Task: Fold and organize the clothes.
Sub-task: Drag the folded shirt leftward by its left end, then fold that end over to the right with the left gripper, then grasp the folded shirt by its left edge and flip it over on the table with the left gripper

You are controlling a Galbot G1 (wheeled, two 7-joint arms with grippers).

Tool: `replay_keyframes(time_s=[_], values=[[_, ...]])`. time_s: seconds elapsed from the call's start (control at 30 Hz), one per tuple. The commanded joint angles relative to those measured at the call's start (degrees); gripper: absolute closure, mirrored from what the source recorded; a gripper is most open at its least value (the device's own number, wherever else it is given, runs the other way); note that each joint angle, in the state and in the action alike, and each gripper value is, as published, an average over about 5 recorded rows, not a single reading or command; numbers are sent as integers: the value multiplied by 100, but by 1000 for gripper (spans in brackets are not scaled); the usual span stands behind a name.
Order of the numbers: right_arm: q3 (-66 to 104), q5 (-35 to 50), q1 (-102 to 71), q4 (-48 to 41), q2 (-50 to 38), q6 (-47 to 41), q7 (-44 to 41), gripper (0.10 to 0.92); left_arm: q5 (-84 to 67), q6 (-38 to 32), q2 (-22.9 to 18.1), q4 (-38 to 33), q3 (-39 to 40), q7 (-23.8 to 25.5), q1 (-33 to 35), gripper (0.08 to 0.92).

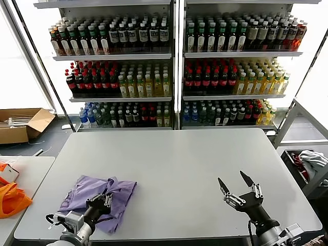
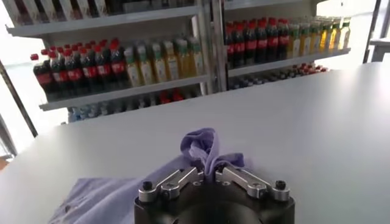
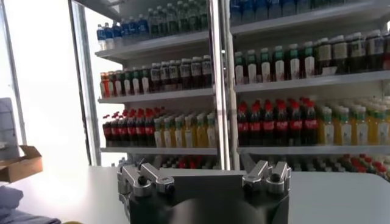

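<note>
Grey table [image 1: 174, 169] before 2 drink shelves [image 1: 177, 66]; lavender T-shirt [image 1: 100, 197] crumpled near left, fold pinched by left gripper [image 1: 100, 201]; right gripper [image 1: 237, 185] near right, jaws spread, holding nothing

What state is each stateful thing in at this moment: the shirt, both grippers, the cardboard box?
lavender T-shirt: crumpled and partly folded near the table's front left edge, one bunch of fabric pinched up.
left gripper: shut on the T-shirt.
right gripper: open, holding nothing, hovering over the table's front right.
cardboard box: open, on the floor to the left.
</note>
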Motion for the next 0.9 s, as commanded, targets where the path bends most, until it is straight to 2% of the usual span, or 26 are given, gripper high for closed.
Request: replay_keyframes(time_s=[0.03,0.13,0.33,0.6,0.73,0.9], values=[[-60,-17,21,8,-4,-23,2,203,29,57,-144,-68,335,-18,-6,805],[-78,-16,35,42,-15,-47,2,203,10,93,-139,-68,299,-29,-34,746],[-79,-10,59,67,5,-58,-5,203,-24,83,-135,-163,70,-34,21,573],[-61,20,93,55,-16,-68,-6,203,-304,73,25,-837,-765,13,270,339],[-85,25,92,35,-27,-65,-11,203,-657,153,327,-400,-1560,65,89,231],[-141,11,137,-4,-30,-65,-9,203,-1481,479,724,627,-2174,270,-97,180]])
